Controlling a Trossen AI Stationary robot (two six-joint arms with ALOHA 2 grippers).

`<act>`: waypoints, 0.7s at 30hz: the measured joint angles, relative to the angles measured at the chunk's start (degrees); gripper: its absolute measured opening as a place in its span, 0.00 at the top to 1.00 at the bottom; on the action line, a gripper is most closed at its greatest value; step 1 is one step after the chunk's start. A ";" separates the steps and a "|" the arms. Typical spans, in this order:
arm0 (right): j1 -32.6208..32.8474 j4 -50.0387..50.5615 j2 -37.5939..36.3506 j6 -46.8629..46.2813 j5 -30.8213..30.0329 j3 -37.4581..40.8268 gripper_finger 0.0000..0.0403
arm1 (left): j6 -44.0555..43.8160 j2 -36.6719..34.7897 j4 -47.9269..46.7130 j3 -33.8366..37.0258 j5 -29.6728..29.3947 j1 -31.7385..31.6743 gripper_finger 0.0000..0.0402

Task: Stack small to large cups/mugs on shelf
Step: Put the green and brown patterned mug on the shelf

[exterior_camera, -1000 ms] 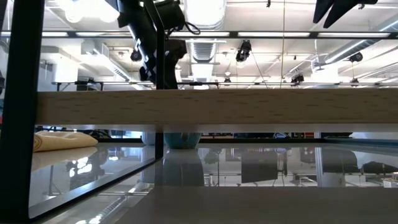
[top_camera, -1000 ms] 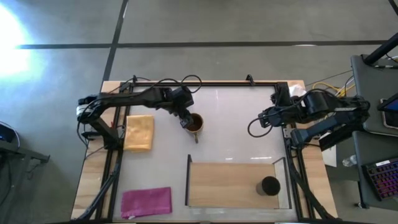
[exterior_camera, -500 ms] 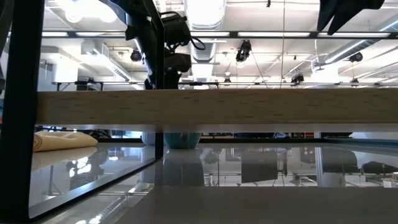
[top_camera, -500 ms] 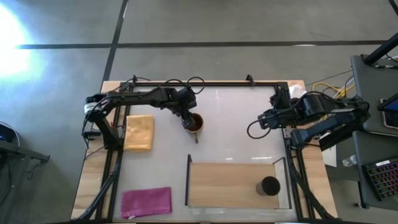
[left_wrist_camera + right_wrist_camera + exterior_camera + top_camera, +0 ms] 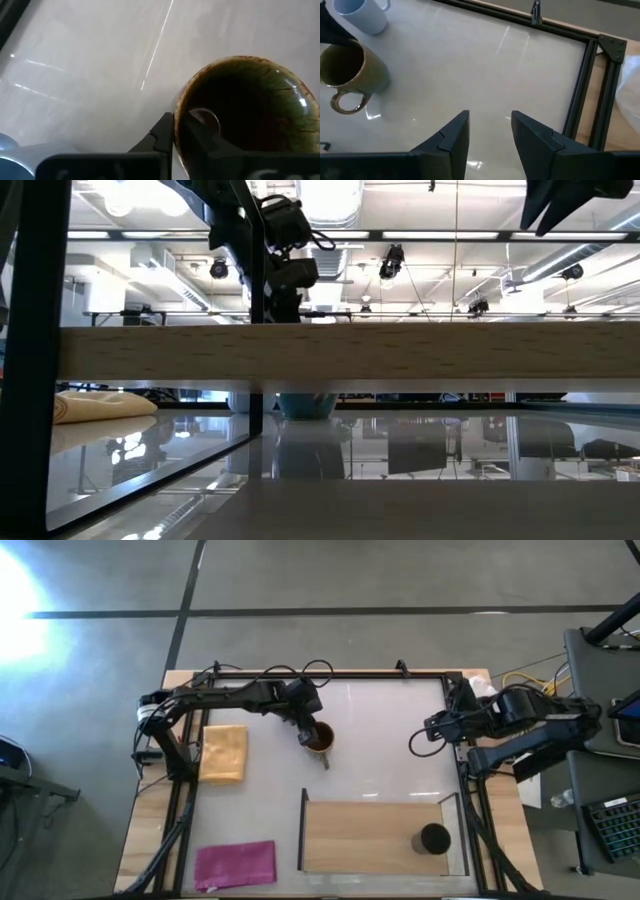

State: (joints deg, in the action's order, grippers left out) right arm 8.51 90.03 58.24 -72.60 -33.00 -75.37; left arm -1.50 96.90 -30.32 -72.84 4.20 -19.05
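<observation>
The brown mug [image 5: 320,737] with a yellowish handle [image 5: 326,759] stands upright on the white table, left of centre. My left gripper [image 5: 309,730] is shut on it. A light blue mug [image 5: 361,15] stands just beyond it; in the high view my left arm covers it. The black cup [image 5: 433,839] stands on the wooden shelf board [image 5: 370,835] near its right end. My right gripper [image 5: 431,726] hovers open near the table's right edge, holding nothing. My left gripper pinches the brown mug's rim [image 5: 178,112] on the side away from the handle, one finger [image 5: 200,137] inside the mug and the other [image 5: 161,134] outside. The fingers come from above, pointing down. The mug stays upright, its base on the table.
A yellow cloth [image 5: 224,753] lies at the table's left edge and a pink cloth [image 5: 236,864] at the near left corner. The shelf has dark upright edges [image 5: 303,830] at its ends. A dark frame rail [image 5: 580,95] borders the table's right side.
My left gripper has come down over the brown mug's rim and shut on it. The mug has slid slightly toward the table's right edge. My right gripper has drawn back a little toward the right edge.
</observation>
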 joint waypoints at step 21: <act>-5.55 -0.49 -2.14 5.11 1.44 0.81 0.68 | 0.63 4.33 -16.17 -19.04 -1.79 1.35 1.00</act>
State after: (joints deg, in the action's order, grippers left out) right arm 2.96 89.54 56.10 -67.48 -31.56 -74.56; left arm -0.86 101.23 -46.49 -91.88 2.41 -17.70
